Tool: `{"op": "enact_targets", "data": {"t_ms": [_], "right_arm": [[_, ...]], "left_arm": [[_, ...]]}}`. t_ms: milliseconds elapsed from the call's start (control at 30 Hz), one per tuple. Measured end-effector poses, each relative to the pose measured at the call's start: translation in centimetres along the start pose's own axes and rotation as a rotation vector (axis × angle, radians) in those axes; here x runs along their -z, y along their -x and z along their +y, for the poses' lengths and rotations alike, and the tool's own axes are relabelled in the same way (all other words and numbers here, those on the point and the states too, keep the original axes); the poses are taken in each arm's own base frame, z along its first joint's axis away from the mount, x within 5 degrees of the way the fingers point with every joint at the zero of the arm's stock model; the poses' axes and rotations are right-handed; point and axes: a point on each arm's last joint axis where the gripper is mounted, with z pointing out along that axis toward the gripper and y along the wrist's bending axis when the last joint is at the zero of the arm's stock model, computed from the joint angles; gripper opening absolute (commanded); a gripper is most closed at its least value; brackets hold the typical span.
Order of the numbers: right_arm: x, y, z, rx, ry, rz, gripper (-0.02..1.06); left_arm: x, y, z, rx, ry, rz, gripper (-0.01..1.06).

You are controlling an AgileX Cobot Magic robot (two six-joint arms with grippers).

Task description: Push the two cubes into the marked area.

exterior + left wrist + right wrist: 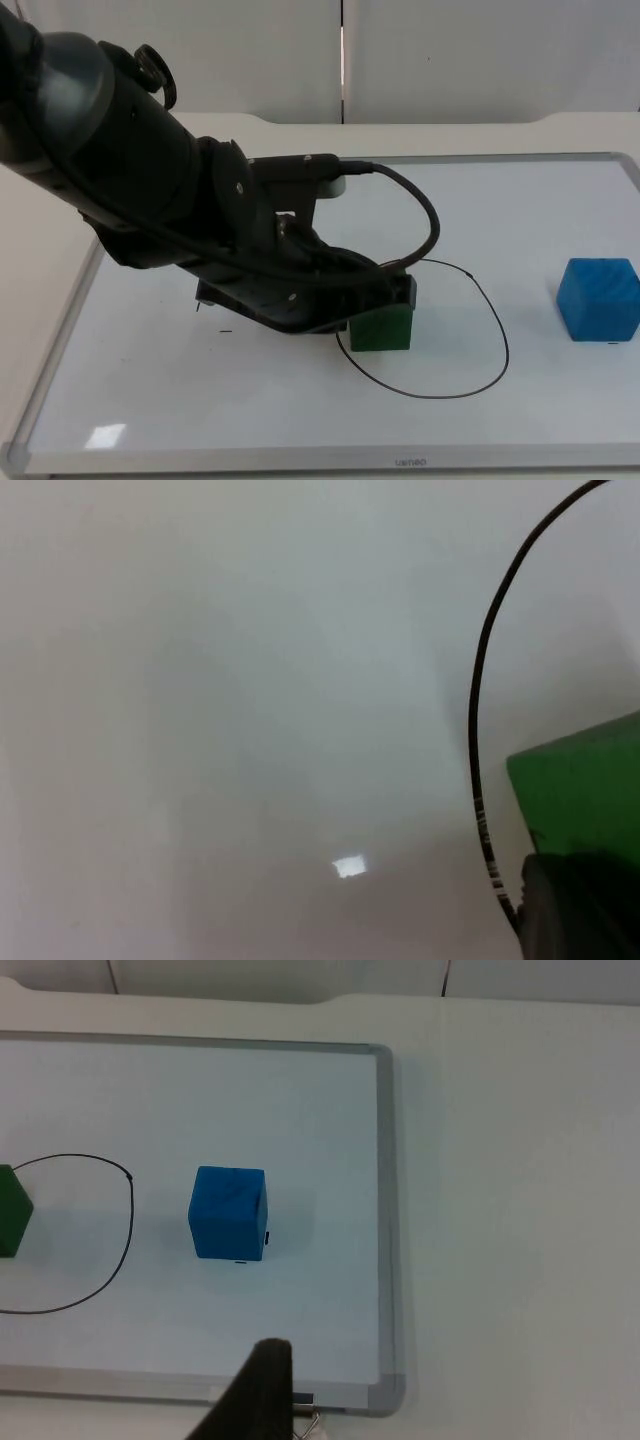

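A green cube (382, 328) sits just inside the left edge of the black drawn loop (470, 390) on the whiteboard. My left gripper (385, 295) presses against the cube's rear left side, and the arm hides that side. In the left wrist view the green cube (585, 790) lies close up, with the loop line (480, 730) running beside it. A blue cube (598, 298) stands outside the loop, well to its right. The right wrist view holds the blue cube (230, 1212), the loop (130, 1220) and the green cube (12, 1210); my right gripper (262, 1400) waits off the board's corner.
The whiteboard's grey frame (60, 330) bounds the working surface, and its right rail (383, 1210) runs close to the blue cube. Beyond the frame lies the white table (520, 1210). The left arm's bulk covers the board's upper left part.
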Motion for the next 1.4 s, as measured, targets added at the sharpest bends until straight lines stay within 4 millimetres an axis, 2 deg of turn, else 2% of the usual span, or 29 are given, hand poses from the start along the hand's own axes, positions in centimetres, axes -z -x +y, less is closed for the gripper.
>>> {"op": "enact_targets", "data": {"t_ms": [633, 967, 1100, 1133, 1233, 1267, 1300, 1400], "right_arm": [[0.0, 0.0, 0.0, 0.000, 0.000, 0.000, 1.05], [0.0, 0.0, 0.0, 0.000, 0.000, 0.000, 1.05], [0.0, 0.0, 0.0, 0.000, 0.000, 0.000, 1.05], [0.0, 0.0, 0.0, 0.000, 0.000, 0.000, 1.05], [0.0, 0.0, 0.0, 0.000, 0.000, 0.000, 1.05], [0.0, 0.0, 0.0, 0.000, 0.000, 0.000, 1.05], [0.0, 0.0, 0.0, 0.000, 0.000, 0.000, 1.05], [0.0, 0.0, 0.0, 0.000, 0.000, 0.000, 1.05]], "left_arm": [[0.0, 0.1, 0.1, -0.022, 0.002, -0.005, 0.00], [0.4, 1.4, 3.2, -0.047, 0.039, 0.004, 0.00], [3.0, 2.6, 5.7, -0.029, 0.069, -0.049, 0.00], [3.0, 2.6, 5.7, -0.029, 0.069, -0.049, 0.00], [5.8, 3.3, 7.6, 0.000, 0.094, -0.110, 0.00], [7.5, 3.5, 8.5, 0.010, 0.105, -0.145, 0.00], [7.5, 3.5, 8.5, 0.010, 0.105, -0.145, 0.00], [11.0, 3.7, 9.5, 0.015, 0.117, -0.221, 0.00]]}}
